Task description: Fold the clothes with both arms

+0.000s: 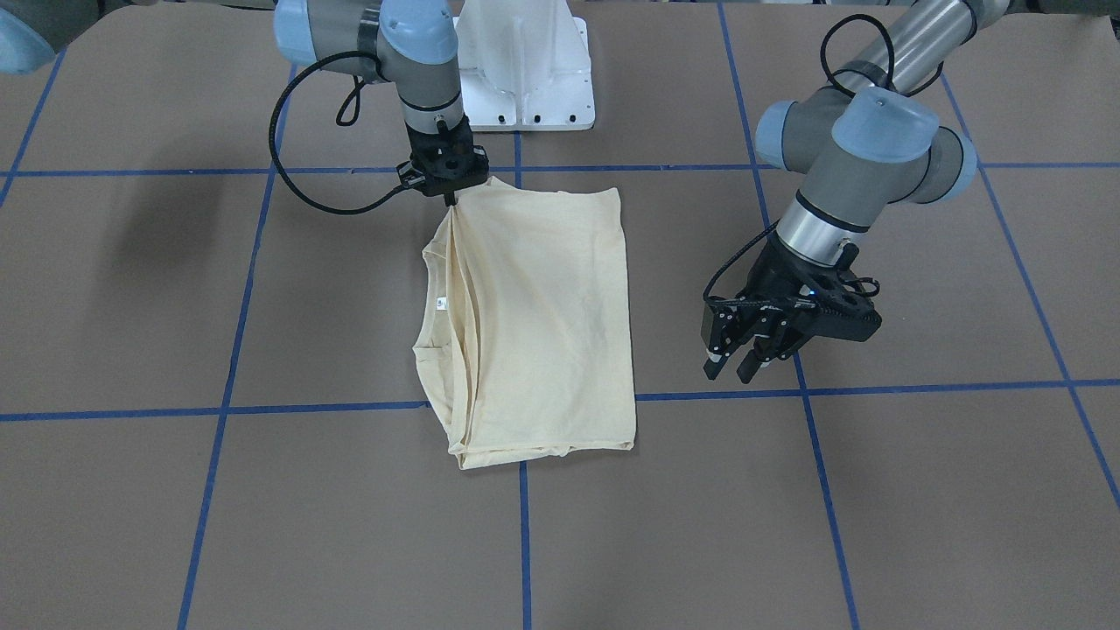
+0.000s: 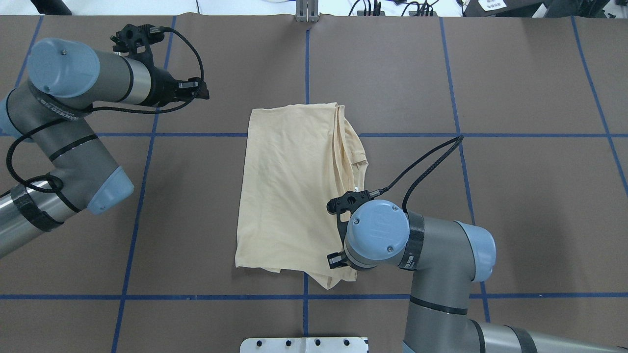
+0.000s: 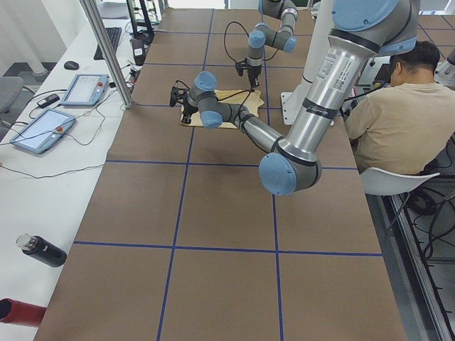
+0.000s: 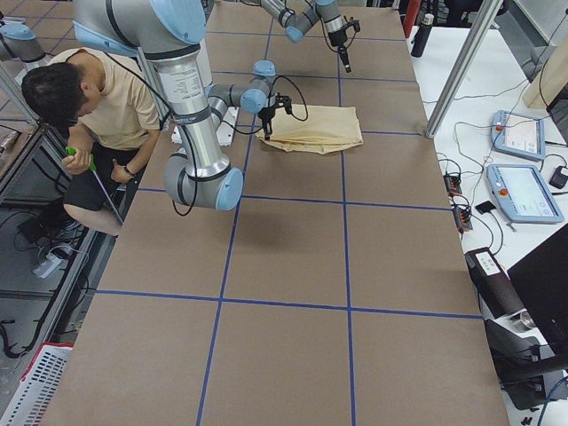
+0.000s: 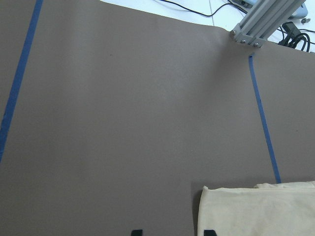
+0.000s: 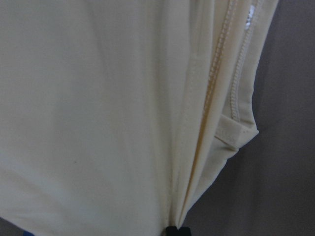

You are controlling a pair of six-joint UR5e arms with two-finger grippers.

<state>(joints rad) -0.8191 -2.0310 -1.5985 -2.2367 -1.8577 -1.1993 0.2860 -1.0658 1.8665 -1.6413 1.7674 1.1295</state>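
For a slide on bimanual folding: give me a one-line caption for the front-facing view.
The right gripper pinches a corner of the folded cream shirt; the left gripper hovers open beside it.

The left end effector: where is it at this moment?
In the front-facing view the left end effector hangs open on the right, apart from the shirt.

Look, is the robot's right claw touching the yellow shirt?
Touching. The right wrist view shows the right gripper pinched shut on gathered folds of the shirt, which fan out from its tips.
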